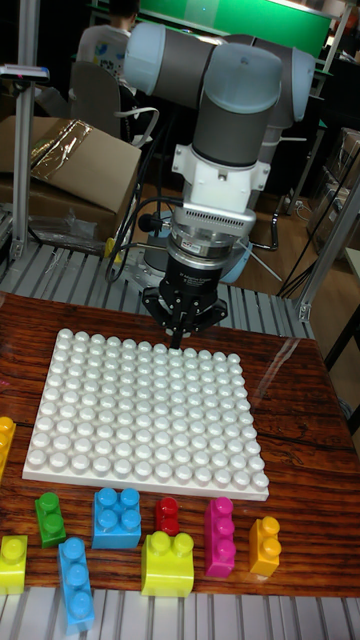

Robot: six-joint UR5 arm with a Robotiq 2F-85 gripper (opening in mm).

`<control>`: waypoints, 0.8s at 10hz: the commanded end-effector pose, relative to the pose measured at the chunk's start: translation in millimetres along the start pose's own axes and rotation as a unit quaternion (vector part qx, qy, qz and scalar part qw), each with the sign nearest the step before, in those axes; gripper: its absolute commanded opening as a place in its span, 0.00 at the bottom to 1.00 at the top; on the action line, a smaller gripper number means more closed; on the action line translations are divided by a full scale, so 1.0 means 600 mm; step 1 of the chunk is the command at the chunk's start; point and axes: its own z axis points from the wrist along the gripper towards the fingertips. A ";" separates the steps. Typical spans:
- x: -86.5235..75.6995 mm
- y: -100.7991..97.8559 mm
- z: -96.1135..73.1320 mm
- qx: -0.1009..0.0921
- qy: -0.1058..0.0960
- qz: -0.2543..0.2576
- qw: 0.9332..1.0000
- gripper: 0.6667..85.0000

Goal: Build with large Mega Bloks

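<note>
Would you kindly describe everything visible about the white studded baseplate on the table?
The white baseplate is a large, roughly square slab of glossy plastic, covered in regular rows of round studs. It lies flat on the wooden tabletop with no blocks attached. The end effector hangs over its far edge, fingertips close together just above or at the studs; contact cannot be confirmed. Loose coloured blocks lie in a row along its near side, apart from it.

The pincer [178, 338] hangs over the far edge of the studded baseplate [150, 415], which lies flat on the counter [300, 470] and spreads toward the camera from it. Beyond the plate's near edge, well apart from the pincer, loose blocks [117, 517] sit in a ragged row.
</note>
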 end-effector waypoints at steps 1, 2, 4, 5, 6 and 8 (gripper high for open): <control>-0.001 0.003 -0.001 -0.006 -0.003 -0.001 1.000 0.00; -0.001 0.003 -0.001 -0.006 -0.004 -0.003 1.000 0.00; -0.006 0.010 -0.001 -0.015 -0.010 0.009 1.000 0.00; -0.015 0.003 -0.001 -0.007 -0.019 0.019 1.000 0.00; -0.022 -0.016 -0.001 0.014 -0.028 0.034 0.999 0.00; -0.031 -0.017 -0.002 0.014 -0.039 0.062 0.997 0.00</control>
